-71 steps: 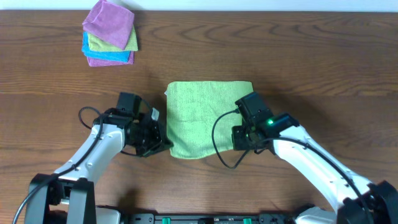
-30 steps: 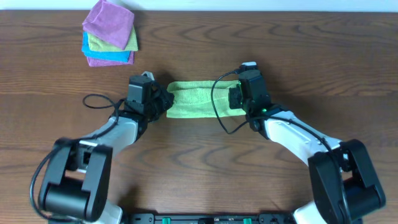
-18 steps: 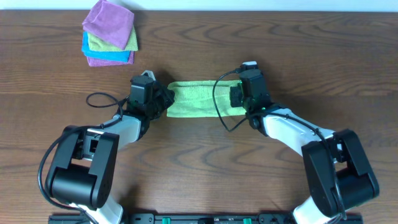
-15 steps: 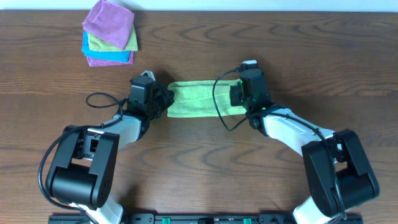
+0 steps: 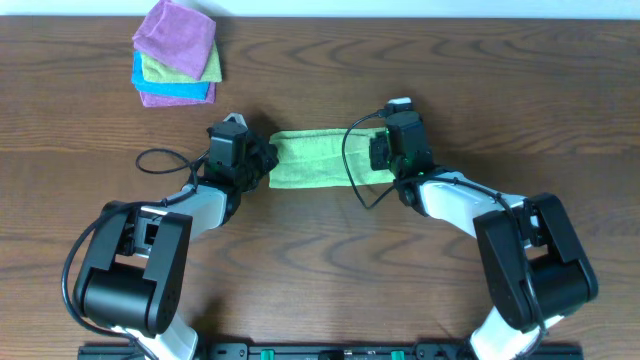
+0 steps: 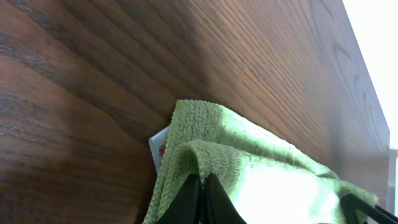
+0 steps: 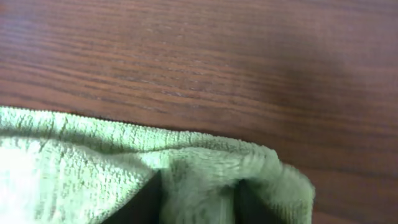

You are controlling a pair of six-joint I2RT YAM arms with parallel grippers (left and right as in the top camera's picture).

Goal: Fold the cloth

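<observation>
The lime-green cloth point(image 5: 315, 160) lies on the table as a narrow strip, folded over on itself. My left gripper point(image 5: 262, 160) is at its left end and my right gripper point(image 5: 385, 155) at its right end. In the left wrist view the cloth point(image 6: 261, 186) is pinched between the nearly closed fingers of the left gripper point(image 6: 203, 186), and a white tag point(image 6: 158, 149) sticks out beside the corner. In the right wrist view a thick bunch of cloth point(image 7: 62, 162) sits between the fingers of the right gripper point(image 7: 199, 199), which are opening.
A stack of folded cloths point(image 5: 178, 55) lies at the far left of the wooden table point(image 5: 320, 280), with a purple cloth point(image 5: 175, 30) on top and a blue cloth point(image 5: 170, 90) lower down. Black cables loop beside both arms.
Since 2.4 s ago both grippers have carried the cloth's near edge to the far edge, halving it into a strip. Over the last half second almost nothing has moved except the right gripper, which is opening.
</observation>
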